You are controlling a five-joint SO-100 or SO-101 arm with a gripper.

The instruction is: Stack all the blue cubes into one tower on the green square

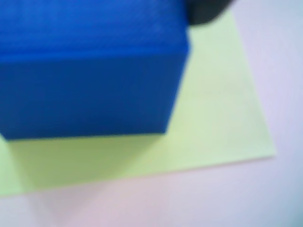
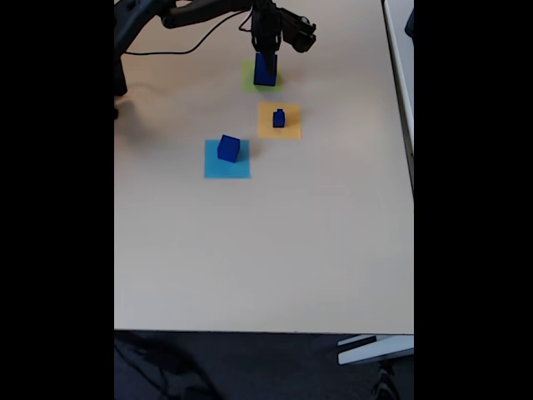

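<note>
- The largest dark blue solid cube (image 2: 265, 69) is on the flat lime-green paper square (image 2: 250, 82), at the upper middle of the fixed view; whether it already rests on the paper or hangs just above it, I cannot tell.
- The black tool (image 2: 266, 50) comes down on this cube from above. It seems to grasp the cube, but its fingers cannot be made out, so I cannot say if it is clenched or released.
- In the wrist view the large cube (image 1: 90, 71) fills the upper left of the frame, with the green square (image 1: 218, 123) showing under it and to the right. This view is blurred, and a dark part at the top edge is probably one finger.
- The small dark blue cube (image 2: 279, 118) stands on the flat orange-yellow paper square (image 2: 291, 130), just below the green one in the fixed view.
- The medium dark blue cube (image 2: 229, 148) stands on the flat light blue paper square (image 2: 225, 169), lower and to the left.
- In my judgement the task is at its first step: the base cube is almost placed, and the two other cubes must yet be stacked on it.
- The beige tabletop (image 2: 266, 250) carries everything; the arm is cut off at the top edge.
</note>
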